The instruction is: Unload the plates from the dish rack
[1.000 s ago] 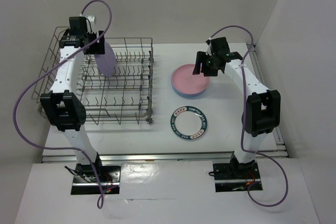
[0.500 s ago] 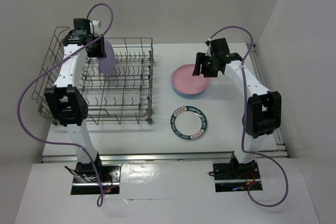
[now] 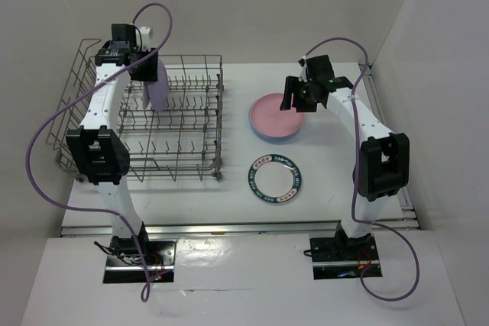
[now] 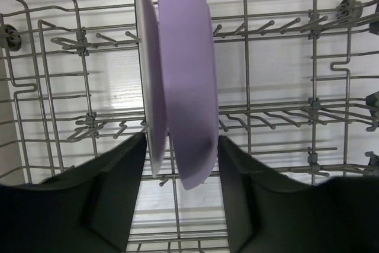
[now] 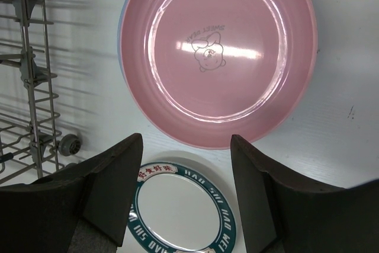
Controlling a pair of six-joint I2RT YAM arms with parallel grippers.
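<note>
**Lavender plate [image 4: 186, 87] next out of the rack [image 3: 183, 57]**

Reaching into the back-left of the rack with the left hand [image 4: 180, 143], fingers spread and clamping nothing so far. Straddling two plates standing on edge among the tines [image 4: 266, 28]: the lavender plate and, just beside it or touching it on its left in the wrist view, a white plate [image 4: 147, 87].

Judging this as the grasp step, somewhere past the middle of the unloading, with a pink plate [image 5: 219, 51] stacked on a blue plate [image 3: 263, 137] and a teal-rimmed plate [image 3: 276, 177] lying flat on the worktop [image 3: 328, 162], apart from the rack.

Calling next, probably, for closing on the lavender rim alone. Risking, with both plates inside the gap, pinching the pair together or dragging the white one along. Then lifting straight up and clearing the tines before swinging right toward the stack.

Hovering the right hand [image 5: 185, 140] over the pink plate, fingers apart and empty.
</note>
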